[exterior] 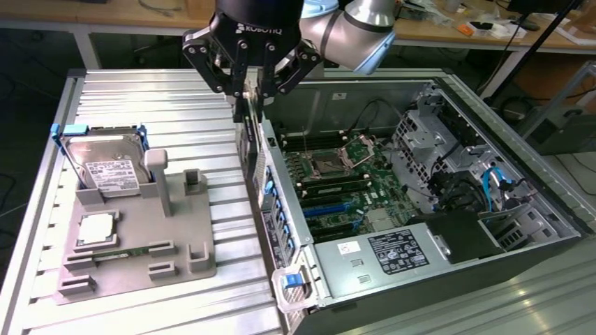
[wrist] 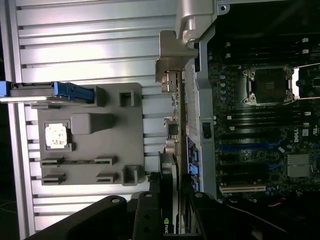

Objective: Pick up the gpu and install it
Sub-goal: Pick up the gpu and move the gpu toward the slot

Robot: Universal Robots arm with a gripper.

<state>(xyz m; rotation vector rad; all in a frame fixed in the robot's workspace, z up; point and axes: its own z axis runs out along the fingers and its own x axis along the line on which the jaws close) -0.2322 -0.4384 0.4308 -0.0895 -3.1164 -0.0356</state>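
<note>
Two cameras: one high and off the arm, one riding on the wrist.

The exterior view stands back and above, looking down at a slant over the ribbed table (exterior: 139, 98), with the grey parts holder (exterior: 139, 223) on the exterior view's left, the open computer case (exterior: 317, 112) on its right, and the gripper (exterior: 247, 101) hanging close before the lens. The wrist view sits far nearer, peering straight down past its own fingers (wrist: 147, 210) and the gpu (wrist: 169, 200) clamped between them. Both views share the holder, the hard drive (exterior: 107, 164), the case's near wall and the motherboard (exterior: 345, 181).
</note>
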